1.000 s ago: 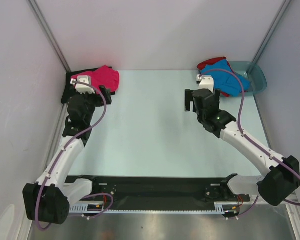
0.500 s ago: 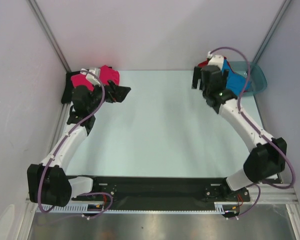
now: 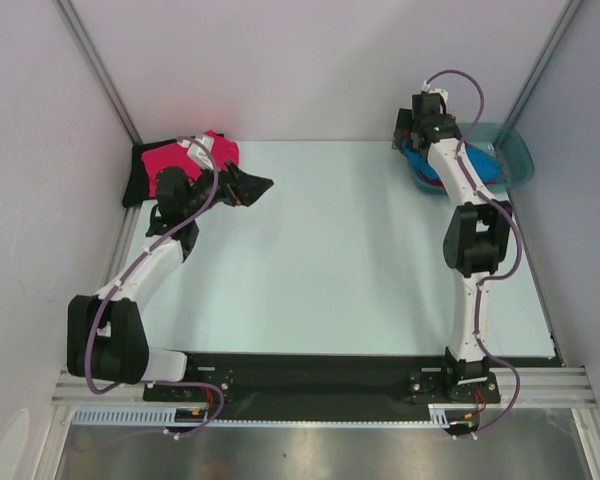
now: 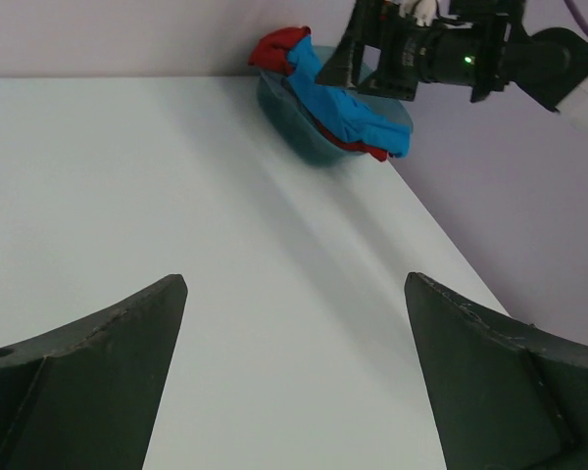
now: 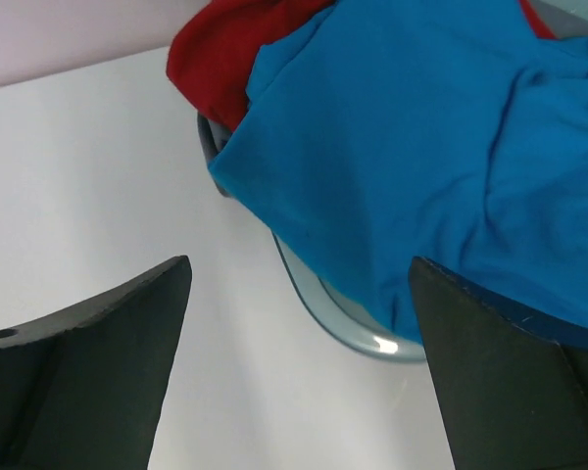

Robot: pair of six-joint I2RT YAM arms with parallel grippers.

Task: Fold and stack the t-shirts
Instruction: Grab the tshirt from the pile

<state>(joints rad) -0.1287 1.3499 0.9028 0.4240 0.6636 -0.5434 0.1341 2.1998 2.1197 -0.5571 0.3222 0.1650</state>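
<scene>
Table (image 3: 330, 250): a bare pale middle was seen from above, with cloth only at two far corners. A shirt set down short of the middle could be left hanging over the far edge.
Tub (image 3: 518, 158): it was placed at the table's 1 o'clock corner. It was judged light enough to be dragged or tipped if its rim were pinched along with cloth.
Blue shirt (image 5: 421, 147): it was heaped in the tub, one fold draped over the rim toward 9 o'clock. Because it was bunched, several layers might be caught at once and the shirt brought out twisted.
Red shirt (image 5: 225, 49): it was tucked beneath the blue one, showing at 11 o'clock in the right wrist view. It could be snagged and hauled out with the blue.
Pink shirt (image 3: 175, 158): it was laid on the black one at the 10 o'clock corner, with the left arm's wrist over it. Contact could not be told, but a swing of that arm might scatter the pile.
Black shirt (image 3: 140, 182): it was mostly hidden underneath.
Right gripper (image 5: 299, 264): it was spread wide and nothing was held. It was poised over the draped blue edge and the tub rim, so a low closure risked plastic being gripped.
Left gripper (image 4: 294, 284): it was spread wide and empty, aimed toward 2 o'clock at the tub. A clash was judged possible if both arms were sent there.
</scene>
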